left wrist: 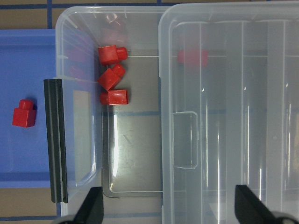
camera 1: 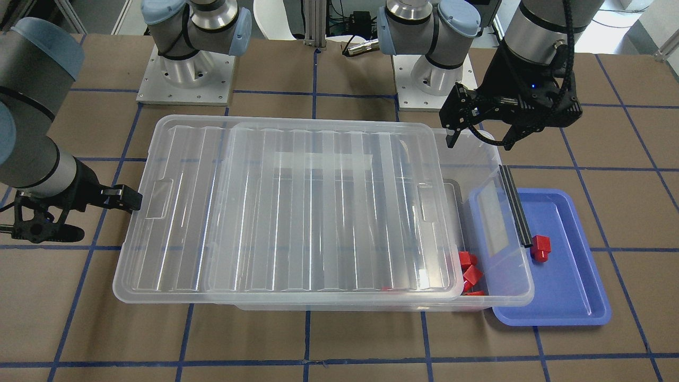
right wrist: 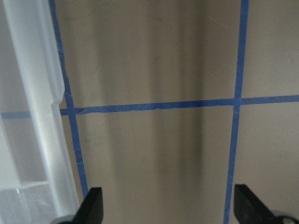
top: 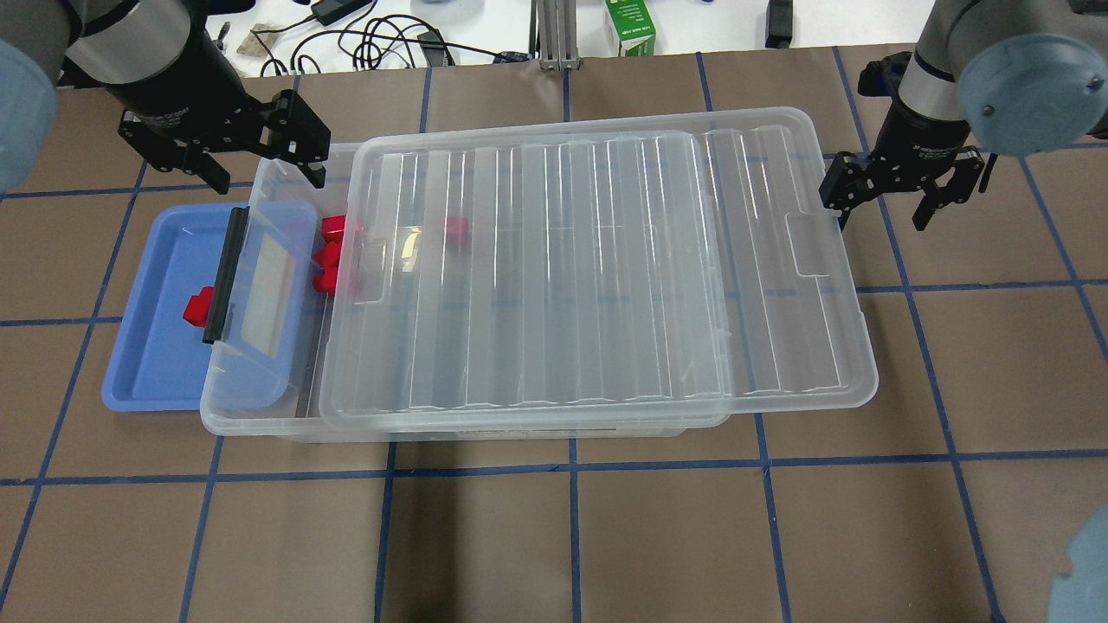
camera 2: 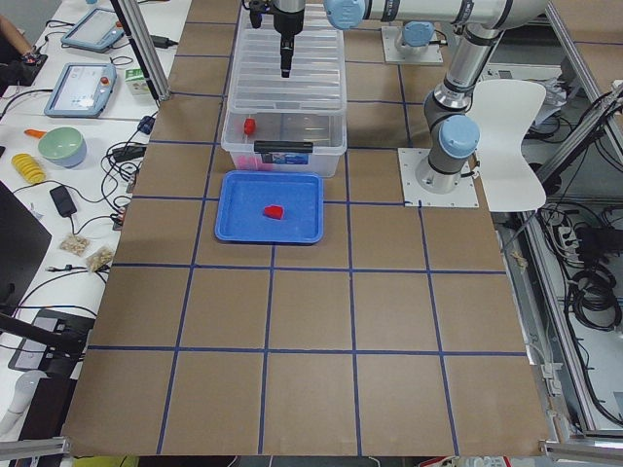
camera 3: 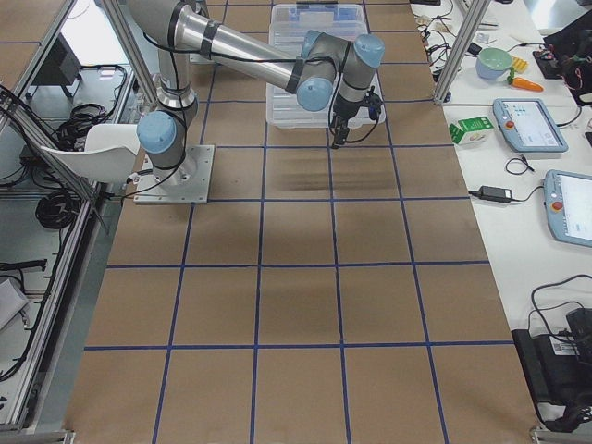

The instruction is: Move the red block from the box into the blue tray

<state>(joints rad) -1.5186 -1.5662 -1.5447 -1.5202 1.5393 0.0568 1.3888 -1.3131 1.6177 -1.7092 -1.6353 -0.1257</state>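
Red block [left wrist: 24, 113] lies in blue tray [top: 147, 363], clear of rim; placement judged done. Lid [top: 606, 260] is set offset toward right, exposing box [top: 260, 420] end where spare blocks [left wrist: 112, 77] are reached. Left gripper [top: 267, 177] is held above that end, fingers spread, empty. Right gripper [top: 883, 215] is moving beside lid, fingers spread, empty.

The counter [top: 606, 536] was covered in brown paper, and blue tape lines [top: 485, 469] marked it into a grid of squares. A large clear box [top: 251, 422] stood on it lengthwise near the middle. A shallow blue tray [top: 147, 372] lay flat on the counter at the box's end on the robot's left, close against it. Along the robot's edge, near the box, sat two square metal base plates [camera 1: 154, 90].
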